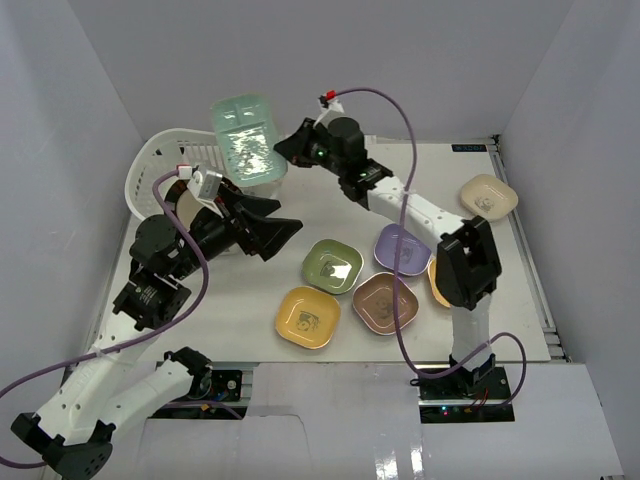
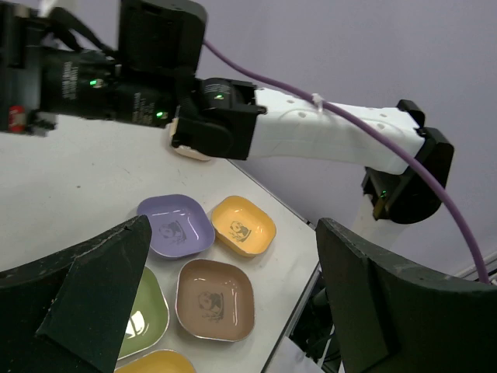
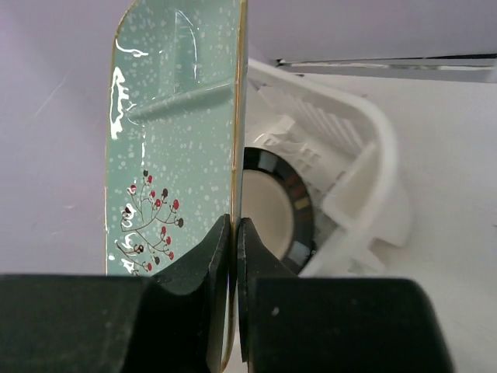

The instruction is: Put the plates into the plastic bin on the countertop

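Observation:
My right gripper (image 1: 287, 150) (image 3: 235, 225) is shut on the rim of a mint plate (image 1: 246, 140) (image 3: 175, 155) with a berry-branch print, held on edge above the white plastic bin (image 1: 160, 160) (image 3: 353, 148). A round dark-rimmed beige plate (image 3: 273, 208) lies inside the bin. My left gripper (image 1: 272, 230) (image 2: 233, 227) hangs open and empty beside the bin, over the countertop (image 1: 240, 300). On the countertop lie green (image 1: 332, 266), yellow (image 1: 308, 318), brown-pink (image 1: 385, 303) (image 2: 214, 300), purple (image 1: 398, 246) (image 2: 175, 225) and cream (image 1: 488, 196) plates. An orange-yellow plate (image 2: 243, 225) lies partly under the right arm.
White walls enclose the countertop on three sides. The right arm (image 1: 410, 205) stretches diagonally across the table above the purple plate. The left arm (image 1: 170, 260) covers the bin's near side. The table's right edge (image 1: 535, 280) runs close to the cream plate.

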`<state>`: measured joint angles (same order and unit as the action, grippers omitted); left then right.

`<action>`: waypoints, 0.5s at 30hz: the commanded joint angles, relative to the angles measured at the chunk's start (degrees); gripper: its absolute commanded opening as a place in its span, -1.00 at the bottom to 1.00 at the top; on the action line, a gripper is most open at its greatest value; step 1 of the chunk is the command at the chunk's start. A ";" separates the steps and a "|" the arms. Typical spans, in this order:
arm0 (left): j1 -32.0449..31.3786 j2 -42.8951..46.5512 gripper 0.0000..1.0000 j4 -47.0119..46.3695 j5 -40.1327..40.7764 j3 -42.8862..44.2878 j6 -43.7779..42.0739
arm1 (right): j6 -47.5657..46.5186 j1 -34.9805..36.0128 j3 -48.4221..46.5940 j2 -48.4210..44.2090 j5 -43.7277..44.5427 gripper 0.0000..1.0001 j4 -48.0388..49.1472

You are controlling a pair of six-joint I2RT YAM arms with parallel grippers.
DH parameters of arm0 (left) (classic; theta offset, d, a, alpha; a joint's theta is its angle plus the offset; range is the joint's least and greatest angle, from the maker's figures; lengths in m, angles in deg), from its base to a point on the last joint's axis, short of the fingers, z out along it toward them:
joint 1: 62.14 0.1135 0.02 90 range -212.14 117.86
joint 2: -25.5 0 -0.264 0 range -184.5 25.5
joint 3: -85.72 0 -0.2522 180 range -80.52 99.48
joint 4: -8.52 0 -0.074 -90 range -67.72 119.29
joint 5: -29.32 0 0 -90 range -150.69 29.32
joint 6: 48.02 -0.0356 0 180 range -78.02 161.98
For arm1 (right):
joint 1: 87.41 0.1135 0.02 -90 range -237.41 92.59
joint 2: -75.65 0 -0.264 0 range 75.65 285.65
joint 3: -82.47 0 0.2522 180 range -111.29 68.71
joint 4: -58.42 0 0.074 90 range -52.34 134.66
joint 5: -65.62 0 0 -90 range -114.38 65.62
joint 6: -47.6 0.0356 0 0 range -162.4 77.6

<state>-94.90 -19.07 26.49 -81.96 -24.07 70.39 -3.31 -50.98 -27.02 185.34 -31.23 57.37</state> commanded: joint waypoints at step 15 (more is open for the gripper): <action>-0.47 0.55 0.96 0.10 -0.17 0.86 0.43 | 0.03 14.90 -37.96 29.08 16.16 -0.84 -1.72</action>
<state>-95.01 -18.81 26.58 -82.31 -23.85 70.89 -3.83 -36.56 -59.15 216.71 -19.29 47.14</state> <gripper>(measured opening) 0.978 0.088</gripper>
